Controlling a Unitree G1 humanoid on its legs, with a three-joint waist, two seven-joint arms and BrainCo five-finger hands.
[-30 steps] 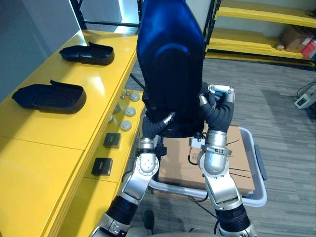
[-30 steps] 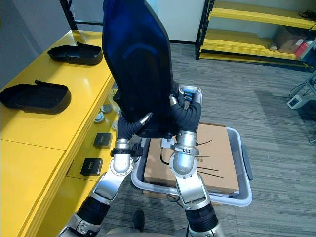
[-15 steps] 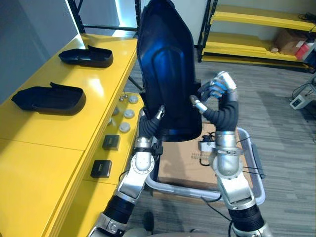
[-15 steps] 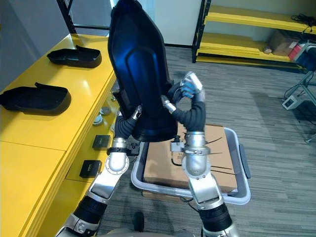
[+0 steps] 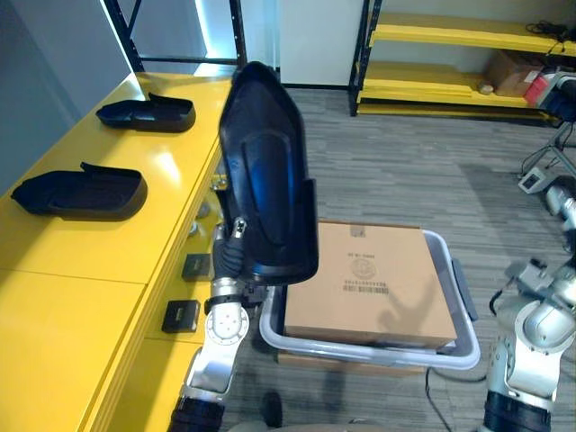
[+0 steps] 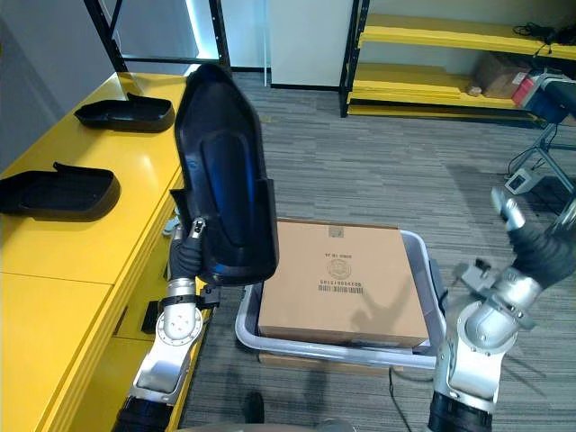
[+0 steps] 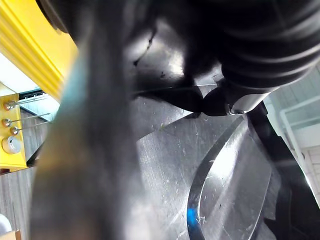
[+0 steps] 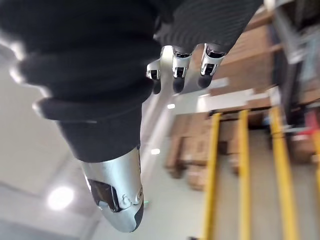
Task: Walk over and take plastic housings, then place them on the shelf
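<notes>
The left robot hand (image 5: pixel 231 255) grips the lower part of a tall dark plastic housing (image 5: pixel 265 180), held upright beside the yellow shelf (image 5: pixel 108 247) and just left of a cardboard box (image 5: pixel 373 283) in a grey bin (image 5: pixel 461 353). The right robot hand (image 6: pixel 509 214) hangs well apart, fingers relaxed and empty. A second housing (image 5: pixel 81 191) and a third housing (image 5: pixel 146 113) lie on the shelf.

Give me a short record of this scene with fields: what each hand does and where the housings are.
Left hand: shut on the large black plastic housing, held upright by the yellow shelf
Right hand: open, holds nothing, off to the right
On shelf: two more black plastic housings, lying apart
Floor: brown cardboard box in a grey plastic tub
</notes>
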